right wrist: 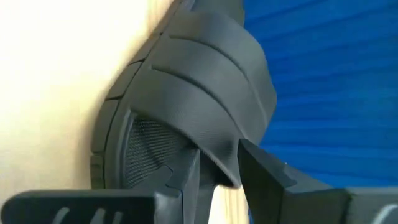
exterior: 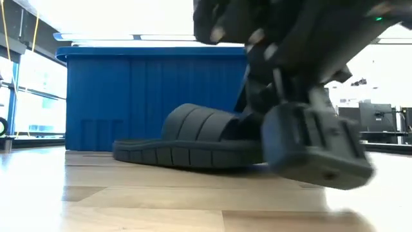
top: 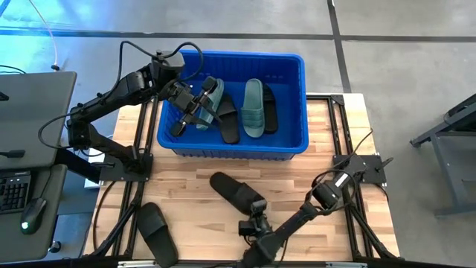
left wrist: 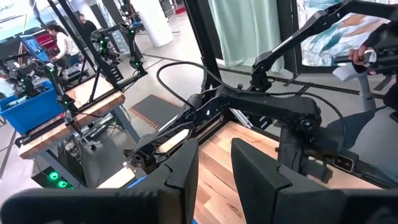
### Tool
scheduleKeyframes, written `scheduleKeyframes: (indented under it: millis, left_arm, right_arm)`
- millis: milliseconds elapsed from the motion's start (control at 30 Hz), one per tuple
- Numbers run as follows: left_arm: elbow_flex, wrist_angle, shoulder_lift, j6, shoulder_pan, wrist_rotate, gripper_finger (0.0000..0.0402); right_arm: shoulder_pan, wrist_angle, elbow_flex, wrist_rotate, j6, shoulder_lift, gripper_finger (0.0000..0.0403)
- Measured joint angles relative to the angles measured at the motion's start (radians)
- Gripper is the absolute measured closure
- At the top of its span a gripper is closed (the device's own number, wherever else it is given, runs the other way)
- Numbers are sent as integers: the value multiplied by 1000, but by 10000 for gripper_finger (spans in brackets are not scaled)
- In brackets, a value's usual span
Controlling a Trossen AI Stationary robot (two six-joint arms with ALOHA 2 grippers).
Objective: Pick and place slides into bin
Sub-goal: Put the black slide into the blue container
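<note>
A black slide (top: 234, 192) lies sole down on the wooden table, in front of the blue bin (top: 230, 145). My right gripper (right wrist: 217, 180) comes at it low from the near side, open. One finger is under the ribbed strap (right wrist: 211, 99) and the other is outside it. A second black slide (top: 156, 231) lies at the near left. In the bin lie two green slides (top: 210, 100) (top: 253, 108) and two black ones (top: 227, 119) (top: 270, 108). My left gripper (top: 186, 115) hangs over the bin's left part, open with a narrow gap, nothing between its fingers (left wrist: 186, 171). My right gripper has the strap's near edge (right wrist: 225, 171) between its two fingers, one finger (right wrist: 186, 177) inside the foot opening and one (right wrist: 264, 174) on the outer side. It comes nearly level from the table's near side. Whether the fingers touch the strap cannot be told. The slide rests flat on the table (exterior: 193, 154).
The bin's front wall (exterior: 148, 96) stands just behind the slide. Black frame rails (top: 338, 149) run along the table's right and left sides. A desk with a keyboard and mouse (top: 30, 216) stands left of the table. Bare wood lies between the two loose slides.
</note>
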Motion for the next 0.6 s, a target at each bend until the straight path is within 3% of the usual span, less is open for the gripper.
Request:
scheduleKeyframes:
  millis: [133,300,600]
  left_arm:
    - [0,0,0,0,0,0,316]
    - [0,0,0,0,0,0,316]
    - [0,0,0,-3,0,0,316]
  right_arm:
    - [-32,0,0,-25,2,0,317]
    - [-50,-1,0,-23,-9,0,389]
    - [-28,0,8,1,2,-58,400]
